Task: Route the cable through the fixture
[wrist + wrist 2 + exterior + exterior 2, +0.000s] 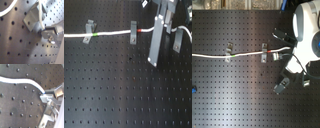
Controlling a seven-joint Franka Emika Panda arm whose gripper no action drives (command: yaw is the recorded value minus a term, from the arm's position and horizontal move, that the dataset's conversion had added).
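First exterior view shows the cable [114, 33] lying lengthwise across the upper frame, its right part running on past the gripper [159, 27]; the fixture [177, 44] stands just right of it

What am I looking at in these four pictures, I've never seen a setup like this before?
This is a robot arm working over a black board full of small holes. Two pictures come from cameras standing off the arm; the other two come from cameras riding on its gripper, so they show close-ups.

A long white cable lies across the board, marked with a green band and a red band. It passes several small grey metal clips standing upright on the board. One of them, a wider flat tab, shows up close in the first wrist view.

In the second wrist view the gripper sits partway along the cable, apparently pinching it between its fingers, though the picture is blurry.
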